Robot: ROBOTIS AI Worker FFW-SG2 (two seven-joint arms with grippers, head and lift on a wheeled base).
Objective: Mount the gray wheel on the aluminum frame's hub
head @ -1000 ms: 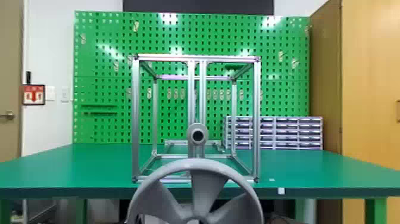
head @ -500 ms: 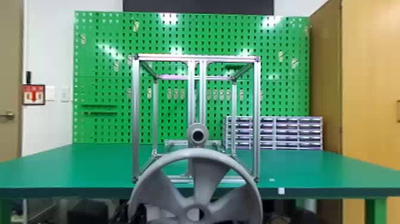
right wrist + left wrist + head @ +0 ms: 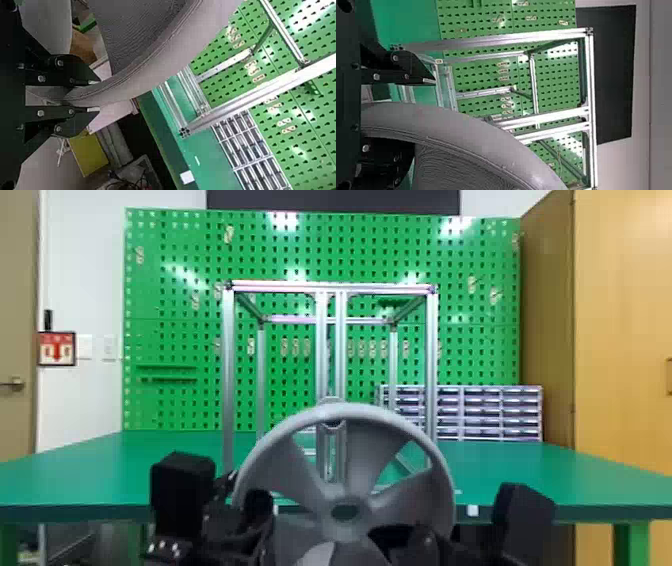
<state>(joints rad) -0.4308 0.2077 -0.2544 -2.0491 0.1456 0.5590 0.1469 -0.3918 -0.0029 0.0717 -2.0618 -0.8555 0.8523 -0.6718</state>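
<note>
Black and nearly shut, the left pincer (image 3: 424, 113) is gripping the gray wheel (image 3: 365, 450), probably lending support. Alongside, the metal frame (image 3: 228, 380) is standing on the green table (image 3: 75, 470); ahead of it, the wheel is hanging upright, its center hole (image 3: 346, 511) showing below the hub (image 3: 332, 399), so pushing forward at this height could be jamming them. Rightmost, the right pincer (image 3: 97, 96) is closing narrowly on the wheel, and such two-sided clamping may be resisting a twist.

Red-and-white sign (image 3: 57, 348) on wall (image 3: 90, 400) near door (image 3: 17, 315): red arrow pointing down; lettering unreadable.
</note>
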